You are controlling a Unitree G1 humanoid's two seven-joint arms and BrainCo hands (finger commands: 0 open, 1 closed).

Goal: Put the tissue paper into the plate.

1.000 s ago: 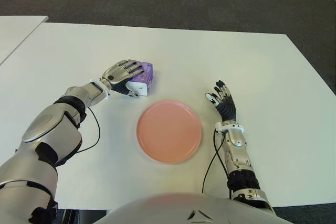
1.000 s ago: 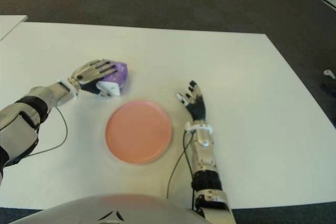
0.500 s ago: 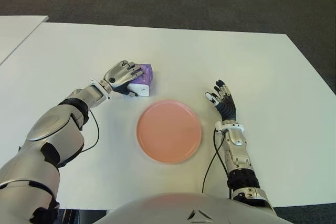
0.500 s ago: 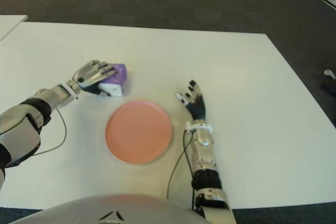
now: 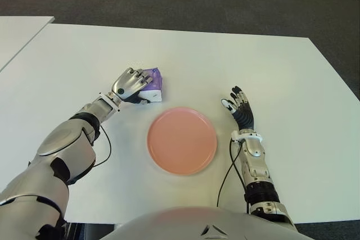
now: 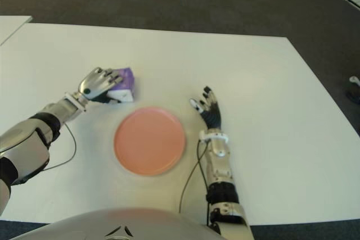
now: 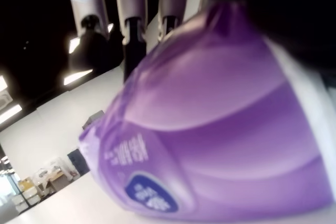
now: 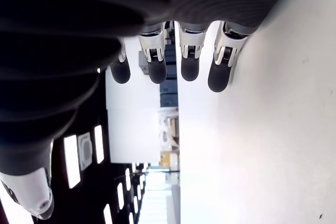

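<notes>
Left of centre in the frame, the left hand (image 5: 129, 83) is clamped on the purple tissue pack (image 5: 152, 85), just beyond the pink plate (image 5: 181, 140). The right hand (image 5: 239, 109), fingers apart, shows right of the plate.

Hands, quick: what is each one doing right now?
Left hand: closed around the purple tissue pack, beyond the plate.
Right hand: open, holding nothing, right of the plate.

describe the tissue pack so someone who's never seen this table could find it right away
Start at the round pink plate in the middle of the white table. Just beyond its left rim, the left hand curls over a small purple and white soft tissue pack, the only purple thing there.
</notes>
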